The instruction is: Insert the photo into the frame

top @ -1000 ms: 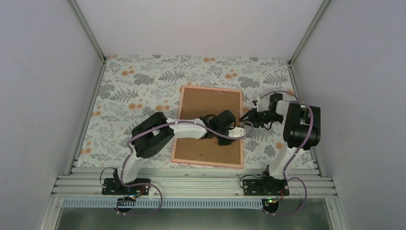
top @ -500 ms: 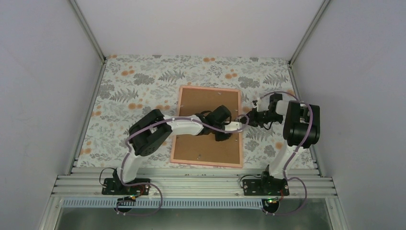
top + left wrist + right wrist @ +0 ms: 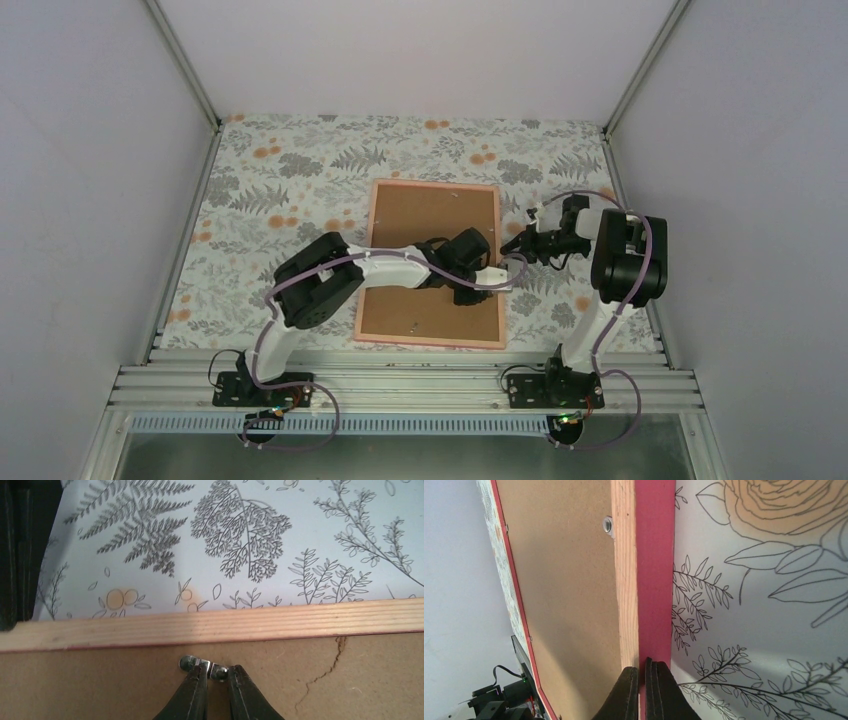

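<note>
The pink frame [image 3: 432, 341] lies face down on the floral table, with the brown backing board [image 3: 425, 215] set in it. The photo is hidden. My left gripper [image 3: 493, 277] is at the frame's right rail. In the left wrist view its tips [image 3: 216, 671] are closed on a small metal clip [image 3: 192, 662] on the board, just inside the wooden rail [image 3: 250, 622]. My right gripper [image 3: 510, 247] is shut, and its tips [image 3: 644, 666] rest against the frame's pink outer edge [image 3: 654, 555].
The floral tablecloth [image 3: 290, 170] surrounds the frame. White walls close in the left, back and right sides. A second metal clip [image 3: 608, 526] sits further along the same rail. The board has a thin crack [image 3: 325, 670] near the left gripper.
The frame has slid slightly left. My left gripper swung up-left along the board, then came back to the right rail. My right gripper followed the frame's edge a little left.
</note>
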